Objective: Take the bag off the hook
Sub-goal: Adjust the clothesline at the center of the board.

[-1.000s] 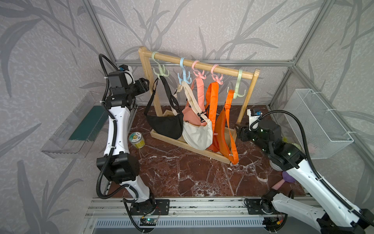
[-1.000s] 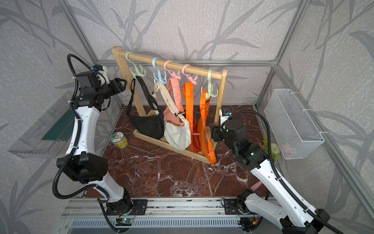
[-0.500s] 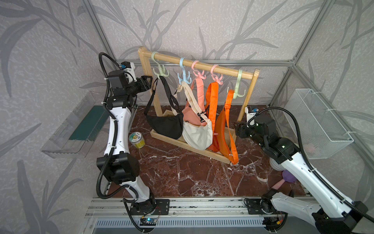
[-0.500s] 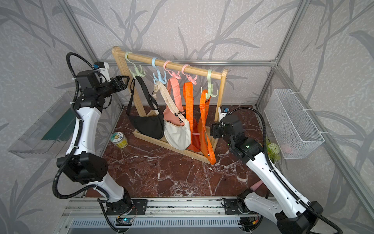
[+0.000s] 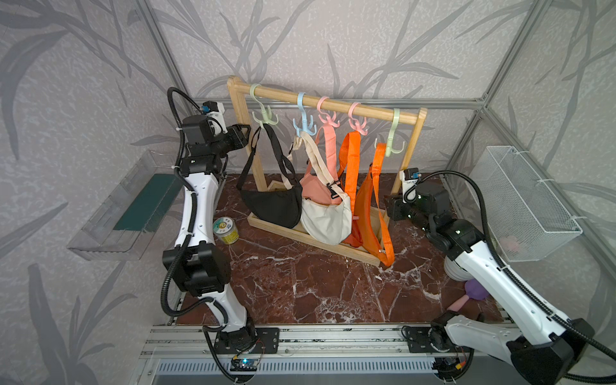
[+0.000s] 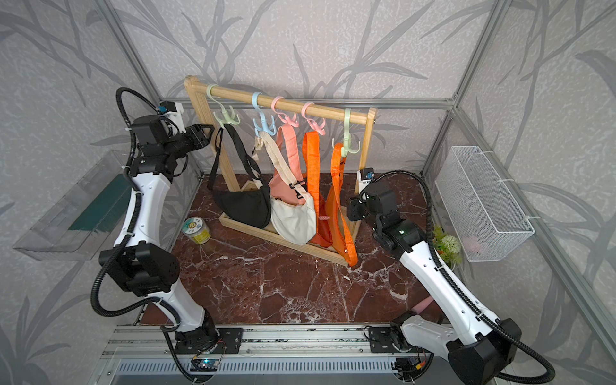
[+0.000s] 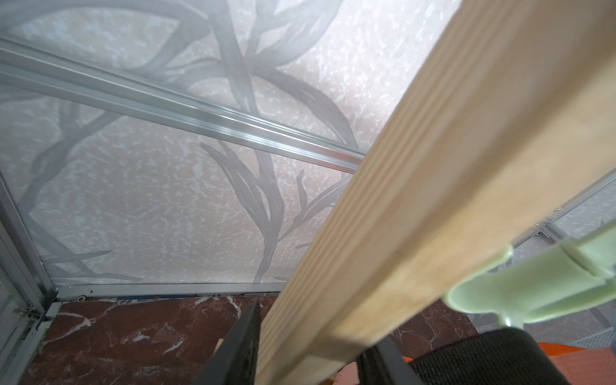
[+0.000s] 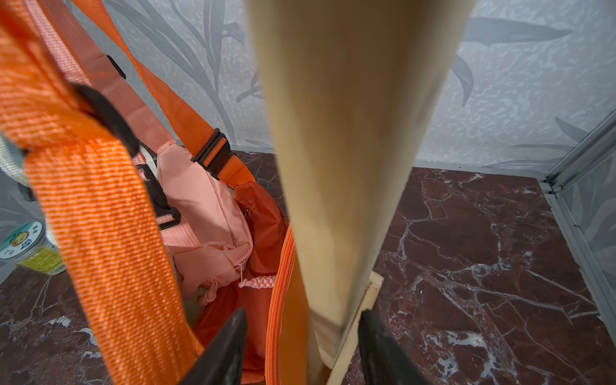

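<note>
A wooden rack [image 5: 333,105] carries several coloured hooks. A black bag [image 5: 271,208] hangs from the pale green hook [image 5: 263,116], and a cream bag [image 5: 325,218] from the blue hook [image 5: 304,125]. A pink bag [image 5: 316,190] and an orange bag [image 5: 365,206] hang from the hooks further right. My left gripper [image 5: 246,133] [image 7: 316,328] is high up, with both jaws against the rack's left post [image 7: 400,200]. Partway up, my right gripper [image 5: 388,208] [image 8: 303,313] straddles the right post [image 8: 350,166] and the orange bag's edge, with a gap beside one finger.
A yellow-green jar [image 5: 226,230] stands on the marble floor left of the rack. A clear tray [image 5: 133,203] is fixed to the left wall and a wire basket [image 5: 523,203] to the right wall. A purple object [image 5: 476,290] lies behind my right arm.
My left gripper has moved only slightly at the left post. The right gripper has advanced a little at the right post. Both pairs of jaws have narrowed.
</note>
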Action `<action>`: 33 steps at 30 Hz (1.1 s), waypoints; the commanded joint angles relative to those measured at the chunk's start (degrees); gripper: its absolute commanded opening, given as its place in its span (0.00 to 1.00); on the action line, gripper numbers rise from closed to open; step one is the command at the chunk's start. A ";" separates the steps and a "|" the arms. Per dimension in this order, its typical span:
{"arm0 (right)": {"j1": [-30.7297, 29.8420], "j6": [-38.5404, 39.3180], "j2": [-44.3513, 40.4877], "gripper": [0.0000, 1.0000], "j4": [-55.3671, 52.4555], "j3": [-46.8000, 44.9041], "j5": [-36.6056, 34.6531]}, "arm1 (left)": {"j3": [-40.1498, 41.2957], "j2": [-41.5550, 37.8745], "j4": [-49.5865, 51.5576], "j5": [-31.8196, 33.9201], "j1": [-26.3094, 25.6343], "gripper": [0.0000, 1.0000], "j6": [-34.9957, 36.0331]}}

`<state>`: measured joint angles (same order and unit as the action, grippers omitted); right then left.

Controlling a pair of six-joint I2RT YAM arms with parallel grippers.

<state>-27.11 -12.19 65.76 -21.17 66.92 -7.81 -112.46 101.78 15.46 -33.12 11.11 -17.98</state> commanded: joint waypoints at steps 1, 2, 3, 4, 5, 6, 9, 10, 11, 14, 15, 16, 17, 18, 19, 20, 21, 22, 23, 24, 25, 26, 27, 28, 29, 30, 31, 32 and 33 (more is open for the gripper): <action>0.35 2.42 1.56 0.50 5.07 0.64 2.28 | 1.50 -1.45 -4.59 -0.59 -0.35 0.44 0.40; 0.49 2.43 1.81 0.50 5.30 0.69 2.20 | 1.85 -1.54 -5.20 -0.78 -0.37 0.43 0.35; 0.72 2.42 2.15 0.50 5.44 0.81 1.96 | 2.22 -1.58 -5.67 -1.03 -0.48 0.41 0.40; 1.11 2.35 2.48 0.49 5.63 0.82 1.52 | 2.49 -1.71 -5.97 -1.10 -0.48 0.38 0.40; 1.54 2.11 2.85 0.49 5.69 0.93 1.36 | 2.80 -1.82 -6.16 -1.23 -0.52 0.37 0.40; 2.40 1.77 3.36 0.48 5.55 1.23 1.72 | 3.24 -1.93 -6.66 -1.31 -0.56 0.36 0.40; 4.38 1.60 4.74 0.48 5.84 2.18 2.48 | 5.20 -2.70 -8.52 -2.16 -0.88 0.36 0.31; 4.97 1.86 5.18 0.48 6.44 2.31 2.90 | 6.19 -3.03 -9.54 -3.05 -0.97 0.36 0.27; 5.57 1.98 5.55 0.48 7.07 2.37 3.55 | 7.11 -3.31 -10.54 -3.65 -1.04 0.36 0.01; 7.85 1.99 6.73 0.47 9.14 2.43 5.88 | 9.99 -4.09 -13.64 -5.50 -1.33 0.36 -1.35; 8.68 2.17 7.18 0.47 9.80 2.48 6.56 | 11.01 -4.42 -14.49 -6.18 -1.51 0.36 -1.65; 9.47 2.50 7.81 0.47 10.37 2.75 7.35 | 11.90 -4.65 -15.04 -6.29 -1.62 0.36 -1.92; 10.06 2.78 8.41 0.47 10.68 3.12 7.85 | 12.72 -4.98 -15.48 -6.31 -1.91 0.36 -2.18; 10.83 3.21 9.17 0.47 10.76 3.75 8.50 | 13.79 -5.33 -16.10 -6.36 -2.09 0.36 -2.50; 11.54 3.62 10.05 0.47 10.73 4.43 9.02 | 14.82 -5.68 -16.61 -6.50 -2.50 0.36 -2.88; 12.02 4.05 10.70 0.47 10.93 4.84 9.30 | 15.71 -6.01 -17.05 -6.77 -2.82 0.36 -3.02; 12.61 4.56 11.24 0.47 11.36 5.15 9.66 | 16.72 -6.55 -17.51 -6.97 -3.30 0.36 -3.12; 13.19 4.96 11.66 0.47 11.87 5.29 10.19 | 17.75 -6.90 -17.88 -7.00 -3.66 0.36 -3.20; 13.75 5.20 12.03 0.47 12.21 5.60 10.73 | 18.41 -7.27 -18.16 -7.00 -3.99 0.36 -3.16; 14.48 5.33 12.43 0.47 12.37 5.97 11.32 | 19.12 -7.64 -18.49 -7.19 -4.32 0.36 -3.21; 15.25 5.44 12.95 0.47 12.48 6.48 11.90 | 19.72 -7.98 -18.76 -7.31 -4.80 0.36 -3.11; 15.85 5.50 13.47 0.47 12.40 7.07 12.56 | 20.03 -8.13 -18.80 -7.46 -5.09 0.36 -3.03; 16.63 5.45 14.12 0.47 12.23 7.62 13.41 | 20.37 -8.33 -18.80 -7.39 -5.41 0.36 -3.01; 17.27 5.41 14.66 0.47 11.96 8.20 14.17 | 20.52 -8.35 -18.80 -7.30 -5.63 0.36 -2.98; 17.80 5.17 15.04 0.47 11.82 8.67 14.65 | 20.62 -8.46 -18.73 -7.32 -5.80 0.35 -2.89; 18.12 4.99 15.48 0.47 11.70 9.14 15.27 | 20.70 -8.52 -18.63 -7.31 -5.90 0.34 -2.90; 18.31 5.17 15.91 0.47 11.53 9.61 16.14 | 20.70 -8.59 -18.63 -7.01 -5.85 0.32 -3.15; 18.32 5.47 16.21 0.46 11.26 10.00 16.78 | 20.73 -8.68 -18.50 -6.36 -5.87 0.29 -3.35; 18.32 5.57 16.57 0.46 10.99 10.49 17.67 | 20.66 -8.92 -17.80 -4.85 -5.89 0.28 -3.61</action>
<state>-9.06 -7.25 81.10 -10.63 75.05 6.57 -92.77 94.78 -3.88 -33.36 7.75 -18.61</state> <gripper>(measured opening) 0.462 0.288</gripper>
